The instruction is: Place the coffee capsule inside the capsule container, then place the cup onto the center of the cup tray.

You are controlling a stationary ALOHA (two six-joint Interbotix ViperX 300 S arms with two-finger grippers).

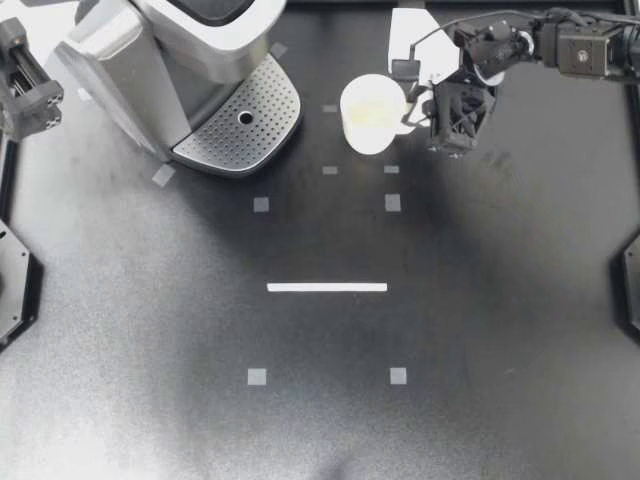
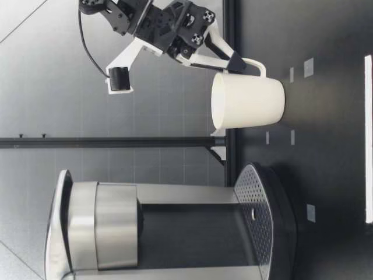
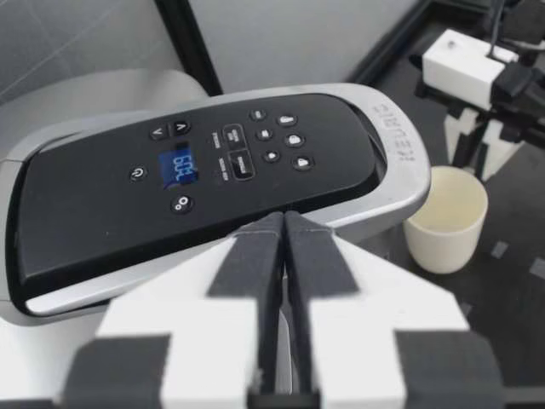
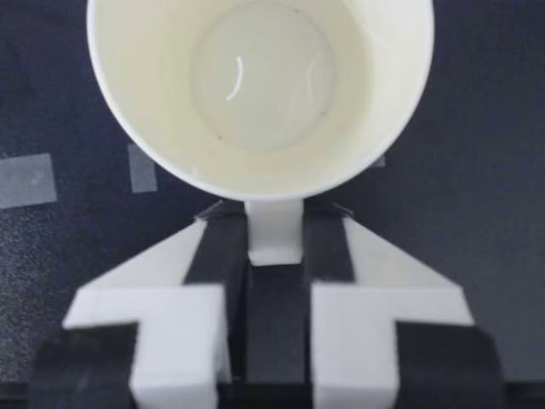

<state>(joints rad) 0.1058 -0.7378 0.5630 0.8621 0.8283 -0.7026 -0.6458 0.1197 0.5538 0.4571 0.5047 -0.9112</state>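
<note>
Step 2 looks in hand: right gripper (image 1: pixel 418 118) clamped on the handle of the cup (image 1: pixel 372 113) - next, carry it onto the middle of the cup tray (image 1: pixel 240 125). Left gripper (image 3: pixel 283 247) pressed together, empty.

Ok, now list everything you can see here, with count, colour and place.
coffee machine: one, silver and black, table's left side
perforated metal cup tray: one, silver-grey, at the machine's base, nothing on it
handled cup: one, cream, empty, beside the tray
long strip: one, white, mid-table
tape squares: several, grey, around strip and cup
table: one, black
left gripper: black and white, shut, above the machine's control panel
right gripper: black and white, shut on the cup's handle
</note>
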